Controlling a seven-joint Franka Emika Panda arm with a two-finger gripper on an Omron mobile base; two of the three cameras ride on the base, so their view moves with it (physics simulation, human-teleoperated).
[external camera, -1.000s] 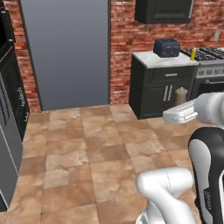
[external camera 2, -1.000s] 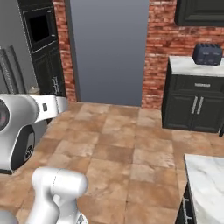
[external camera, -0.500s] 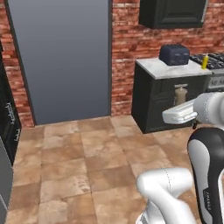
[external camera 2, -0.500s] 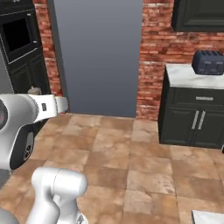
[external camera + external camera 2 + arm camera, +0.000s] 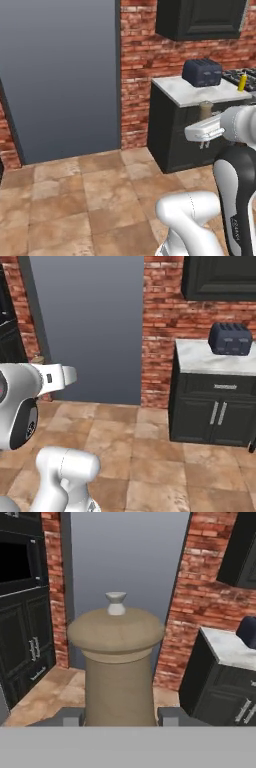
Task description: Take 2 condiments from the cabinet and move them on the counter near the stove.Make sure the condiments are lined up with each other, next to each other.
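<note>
My gripper (image 5: 120,716) is shut on the tan-brown shaker jar (image 5: 117,662), which stands upright between the two fingertips (image 5: 72,716). From the left base view the jar (image 5: 205,109) rides on the hand (image 5: 202,131), out in the air in front of the counter (image 5: 190,95). The yellow squeeze bottle (image 5: 242,82) stands on that counter's right end, beside the stove (image 5: 246,75). In the right base view the hand (image 5: 55,376) is at the left, with the jar's top (image 5: 37,360) just above it. The cabinet is at the right.
A dark blue-grey toaster (image 5: 201,72) sits at the back of the counter, below a black upper cupboard (image 5: 200,17). Black base cabinets (image 5: 215,413) lie under the slab. A grey door (image 5: 60,75) and brick wall (image 5: 160,331) stand ahead. Tiled floor (image 5: 85,200) lies between.
The base has driven and turned, so the whole scene shifted: counter and toaster now look larger and nearer. The jar stays in the shut gripper.
</note>
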